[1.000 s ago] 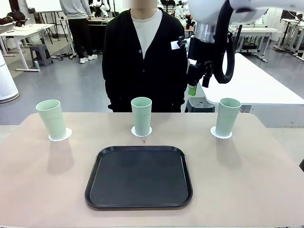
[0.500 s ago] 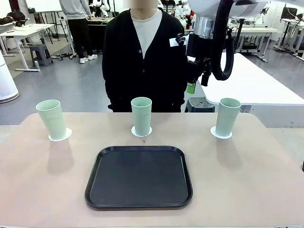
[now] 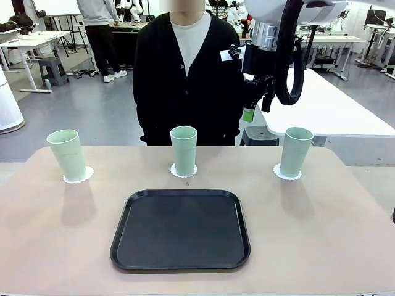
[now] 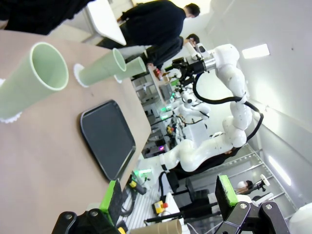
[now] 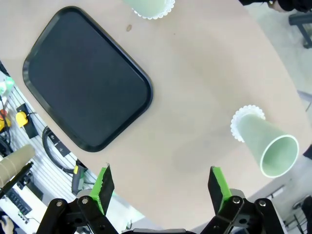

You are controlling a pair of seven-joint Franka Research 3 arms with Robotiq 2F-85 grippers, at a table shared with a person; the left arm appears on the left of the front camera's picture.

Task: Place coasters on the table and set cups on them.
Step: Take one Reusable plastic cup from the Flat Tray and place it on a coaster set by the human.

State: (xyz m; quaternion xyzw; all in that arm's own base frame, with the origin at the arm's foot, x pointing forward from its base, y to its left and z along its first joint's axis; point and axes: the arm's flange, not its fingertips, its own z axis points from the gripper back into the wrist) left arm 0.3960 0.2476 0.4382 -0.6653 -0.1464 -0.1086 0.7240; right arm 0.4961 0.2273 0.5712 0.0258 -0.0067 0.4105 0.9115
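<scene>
a: clearances?
b: table (image 3: 345, 246) bare between tray (image 3: 180, 229) and its edges. three cups (image 3: 183, 150) upright on coasters (image 3: 287, 175) along the far edge. no legible writing.
a: end effectors?
b: right end effector (image 3: 258, 102) open, raised, well above the right cup (image 3: 295, 152). left end effector (image 4: 168, 195) open, empty, apart from the cups.

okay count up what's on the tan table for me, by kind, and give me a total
Cups: 3 (left, middle, right)
Coasters: 3, one under each cup (left, middle, right)
Tray: 1, black
Total: 7
</scene>
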